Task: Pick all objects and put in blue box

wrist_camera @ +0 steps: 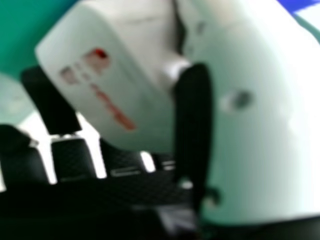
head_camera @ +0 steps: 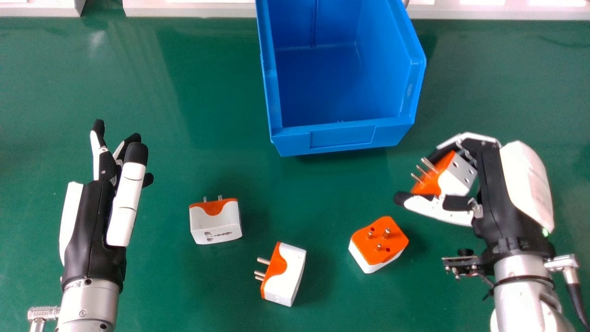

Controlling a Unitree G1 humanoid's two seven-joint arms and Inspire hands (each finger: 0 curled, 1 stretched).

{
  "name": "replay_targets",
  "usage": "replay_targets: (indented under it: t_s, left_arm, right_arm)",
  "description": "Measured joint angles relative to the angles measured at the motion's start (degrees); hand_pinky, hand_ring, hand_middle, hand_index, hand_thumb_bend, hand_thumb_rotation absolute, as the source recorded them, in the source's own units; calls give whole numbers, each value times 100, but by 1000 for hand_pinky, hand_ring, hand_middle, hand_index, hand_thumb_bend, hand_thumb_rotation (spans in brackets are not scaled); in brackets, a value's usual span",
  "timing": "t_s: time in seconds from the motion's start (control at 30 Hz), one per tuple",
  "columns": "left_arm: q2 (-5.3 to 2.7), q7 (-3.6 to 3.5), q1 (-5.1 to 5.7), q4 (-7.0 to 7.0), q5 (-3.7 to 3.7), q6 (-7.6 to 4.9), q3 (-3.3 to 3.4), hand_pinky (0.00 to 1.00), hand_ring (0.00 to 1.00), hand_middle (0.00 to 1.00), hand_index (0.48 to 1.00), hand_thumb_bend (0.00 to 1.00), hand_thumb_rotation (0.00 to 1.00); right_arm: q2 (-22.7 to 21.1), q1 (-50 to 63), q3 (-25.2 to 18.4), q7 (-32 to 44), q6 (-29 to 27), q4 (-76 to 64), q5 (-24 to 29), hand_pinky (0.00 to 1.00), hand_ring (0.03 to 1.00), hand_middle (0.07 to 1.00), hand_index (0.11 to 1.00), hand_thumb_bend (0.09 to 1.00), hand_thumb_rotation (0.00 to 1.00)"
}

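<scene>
1. On both sides of the box (head_camera: 341,137) and before it: broad table (head_camera: 184,286), giving moving room; white strip (head_camera: 193,10) along the far edge.
2. Box, one: blue, near edge facing the robot, apart from every plug.
3. Plugs, four: three standing apart on the table, one held.
 - White-orange plug (head_camera: 216,221), nearer than the box and to its left, pins towards the far edge.
 - Second plug (head_camera: 288,272), nearest the robot, before the box's left part, pins left.
 - Third plug (head_camera: 378,244), before the box's right part, pins up.
 - Held plug (head_camera: 454,177), off the box's near right corner.
4. Hands, two: right hand (head_camera: 493,184), curled round the held plug, right of the box; left hand (head_camera: 90,221), loosely extended, holding nothing, well left of the box.
</scene>
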Motion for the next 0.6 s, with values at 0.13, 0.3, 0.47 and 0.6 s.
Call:
replay_targets:
  t_s: [0.13,0.3,0.47,0.6]
  left_arm:
    - [0,14,-6,0,27,1,-3,823,907,932,970,774,1000]
    - [0,17,-14,0,64,1,-14,823,905,930,969,771,1000]
    - [1,35,-28,10,102,-1,-11,823,905,930,967,768,1000]
    - [2,40,-59,31,102,-3,-17,823,905,930,967,765,1000]
  right_arm:
    - [4,16,40,188,-50,-371,-142,20,56,99,470,489,139]
    - [23,-207,130,469,-109,-726,-376,19,56,98,470,489,137]
    - [117,-807,336,571,-250,-645,-626,28,63,102,470,489,137]
    - [214,-1541,501,547,-546,49,-736,25,61,102,470,489,137]
